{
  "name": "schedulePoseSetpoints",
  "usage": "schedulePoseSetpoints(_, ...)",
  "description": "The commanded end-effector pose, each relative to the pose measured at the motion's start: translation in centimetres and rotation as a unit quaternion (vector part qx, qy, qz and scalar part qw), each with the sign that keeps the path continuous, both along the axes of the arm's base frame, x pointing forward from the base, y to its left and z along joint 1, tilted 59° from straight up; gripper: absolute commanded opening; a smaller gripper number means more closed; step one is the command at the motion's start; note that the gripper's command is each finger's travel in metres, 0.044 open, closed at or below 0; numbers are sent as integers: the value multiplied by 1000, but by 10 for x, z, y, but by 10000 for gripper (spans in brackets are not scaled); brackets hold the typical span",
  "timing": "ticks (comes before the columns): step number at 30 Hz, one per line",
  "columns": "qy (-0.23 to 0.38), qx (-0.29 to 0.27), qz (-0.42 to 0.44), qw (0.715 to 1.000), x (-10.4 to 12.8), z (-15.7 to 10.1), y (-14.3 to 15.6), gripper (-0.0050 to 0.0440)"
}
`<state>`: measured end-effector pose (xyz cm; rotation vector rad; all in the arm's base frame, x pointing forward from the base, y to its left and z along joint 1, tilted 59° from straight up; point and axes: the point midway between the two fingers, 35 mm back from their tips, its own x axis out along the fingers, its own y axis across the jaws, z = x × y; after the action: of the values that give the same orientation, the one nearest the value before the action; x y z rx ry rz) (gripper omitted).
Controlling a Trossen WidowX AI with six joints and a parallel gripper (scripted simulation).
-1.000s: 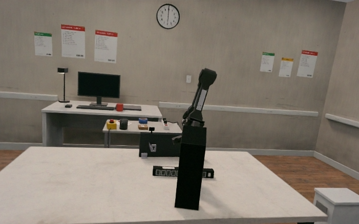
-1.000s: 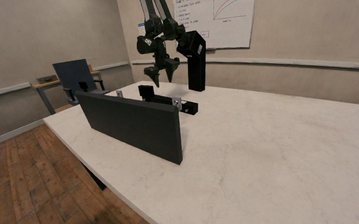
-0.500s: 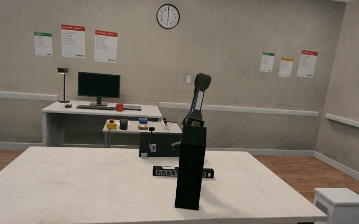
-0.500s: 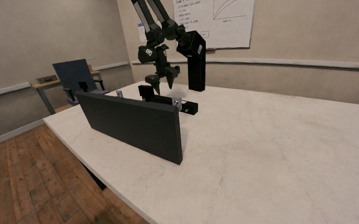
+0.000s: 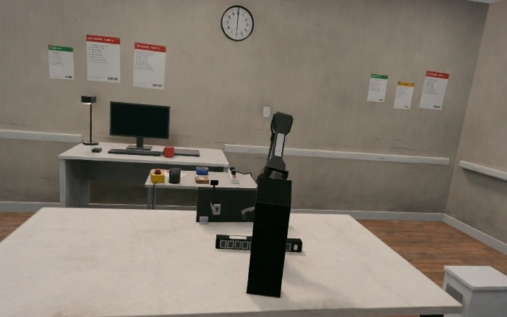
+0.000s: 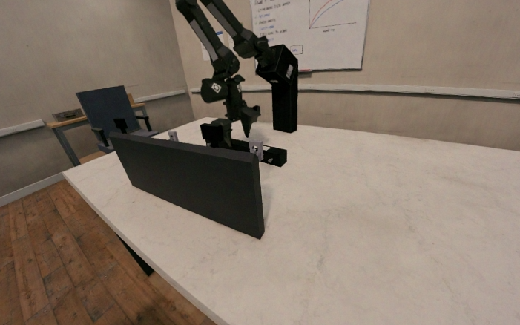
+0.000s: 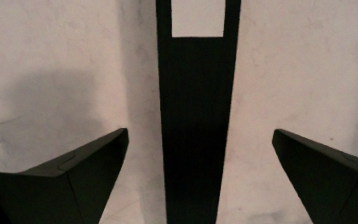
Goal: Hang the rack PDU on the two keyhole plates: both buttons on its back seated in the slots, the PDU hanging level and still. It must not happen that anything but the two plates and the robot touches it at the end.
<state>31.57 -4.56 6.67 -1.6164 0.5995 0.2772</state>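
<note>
The rack PDU (image 5: 234, 243) lies flat near the middle of the counter (image 5: 90, 255), toward its far edge. The pincer (image 7: 201, 150) hangs over it, spread wide and holding nothing, 1 finger (image 7: 76, 175) on each side of the strip.
</note>
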Motion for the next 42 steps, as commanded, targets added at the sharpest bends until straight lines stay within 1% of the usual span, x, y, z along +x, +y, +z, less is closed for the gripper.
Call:
schedulePoseSetpoints(1,-4,-2,1,1000,13,-6,-4,440)
schedulePoseSetpoints(17,-4,-2,1,1000,32,-22,-10,440)
schedulePoseSetpoints(22,-4,-2,0,1000,34,-23,-10,440)
schedulePoseSetpoints(30,-5,-1,0,1000,32,-22,-9,248)
schedulePoseSetpoints(32,-5,-1,0,1000,32,-22,-9,248)
schedulePoseSetpoints(37,-5,-1,0,1000,32,-22,-9,215)
schedulePoseSetpoints(39,-5,-1,0,1000,32,-22,-9,215)
schedulePoseSetpoints(42,-5,-1,0,1000,32,-22,-9,195)
